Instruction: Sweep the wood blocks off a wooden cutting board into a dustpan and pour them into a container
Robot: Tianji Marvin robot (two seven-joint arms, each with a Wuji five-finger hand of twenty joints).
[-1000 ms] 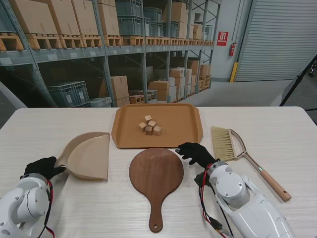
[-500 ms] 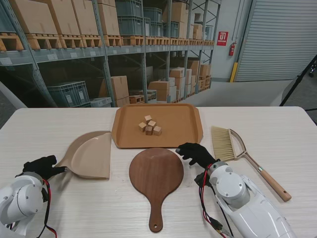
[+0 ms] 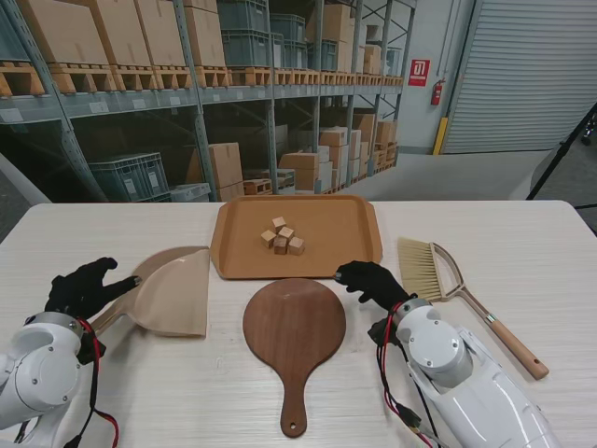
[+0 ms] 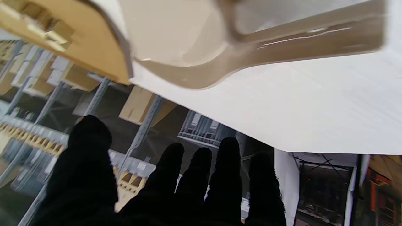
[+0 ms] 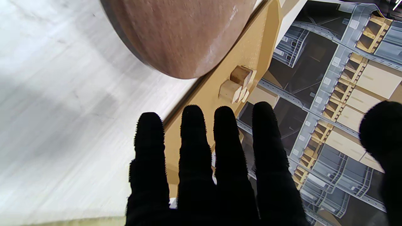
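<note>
Five wood blocks (image 3: 282,236) on tray (image 3: 354,257), beyond right robot hand (image 3: 369,280).

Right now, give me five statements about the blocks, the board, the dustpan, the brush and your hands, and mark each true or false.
1. The wood blocks lie on the tan tray. True.
2. The round cutting board carries several blocks. False: its surface is bare.
3. The right hand grips the brush. False: it holds nothing, fingers extended, between the board and the brush, which lies on the table.
4. The dustpan is to the left of the cutting board. True.
5. The left hand is closed around the dustpan's handle. False: its fingers are spread open beside the handle.
</note>
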